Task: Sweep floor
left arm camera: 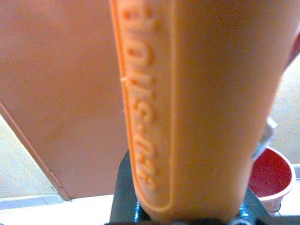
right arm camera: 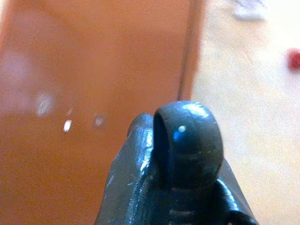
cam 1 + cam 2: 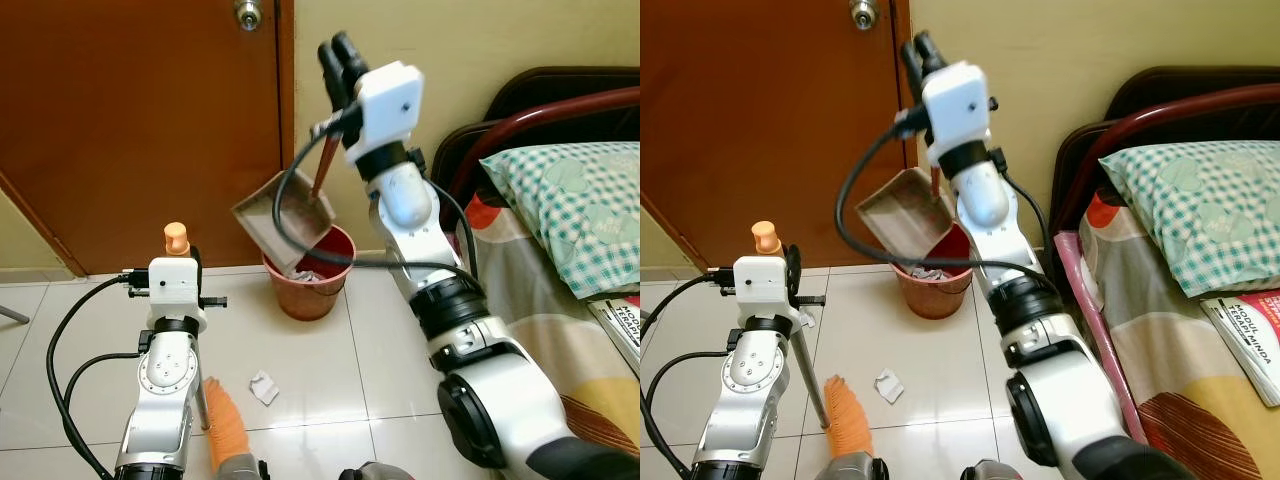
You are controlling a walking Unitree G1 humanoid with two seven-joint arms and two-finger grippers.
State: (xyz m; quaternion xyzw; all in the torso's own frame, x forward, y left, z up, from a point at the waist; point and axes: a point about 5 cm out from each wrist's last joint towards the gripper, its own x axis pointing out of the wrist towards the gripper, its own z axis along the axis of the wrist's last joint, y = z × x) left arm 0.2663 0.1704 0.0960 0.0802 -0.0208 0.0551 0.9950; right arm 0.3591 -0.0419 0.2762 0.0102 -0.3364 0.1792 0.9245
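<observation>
Orange broom bristles (image 3: pixel 226 425) are seen low on the tiled floor (image 3: pixel 330 370), just beside a crumpled paper scrap (image 3: pixel 264 387), with the orange broom handle (image 3: pixel 177 238) clamped upright in the closed left end effector (image 3: pixel 178 262). Raised high by the door (image 3: pixel 130 120), the right end effector (image 3: pixel 343 62) is shut on the dustpan's handle (image 3: pixel 322 165), and the dustpan (image 3: pixel 280 220) is tilted over the red bin (image 3: pixel 308 280), which stands against the wall near the bed (image 3: pixel 560 280).

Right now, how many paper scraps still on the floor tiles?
2: crumpled white paper scraps on the tiles, one near the orange broom's bristles and short of the red bin, the other just beside the left gripper. More may be hidden behind the arms.
</observation>
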